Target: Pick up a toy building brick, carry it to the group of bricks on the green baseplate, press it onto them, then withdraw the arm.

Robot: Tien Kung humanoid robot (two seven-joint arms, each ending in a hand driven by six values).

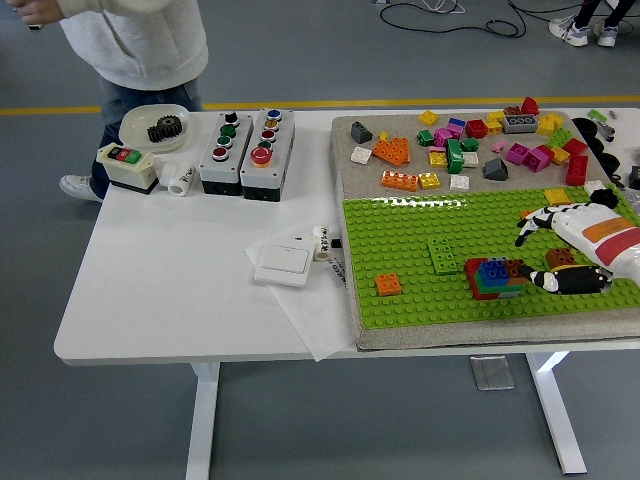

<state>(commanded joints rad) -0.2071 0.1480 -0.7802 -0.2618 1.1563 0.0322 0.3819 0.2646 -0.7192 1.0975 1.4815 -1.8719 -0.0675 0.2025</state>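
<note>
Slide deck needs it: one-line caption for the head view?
Right hand open beside the brick stack on the green baseplate.

Btn boxes [247, 141], switch [285, 263], gear bowl [155, 126].

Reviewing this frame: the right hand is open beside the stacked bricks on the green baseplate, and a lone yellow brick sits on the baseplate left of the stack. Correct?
Not quite: the lone brick left of the stacked bricks is orange, not yellow, as the head view shows. The right hand is open beside the stack on the green baseplate.
</note>
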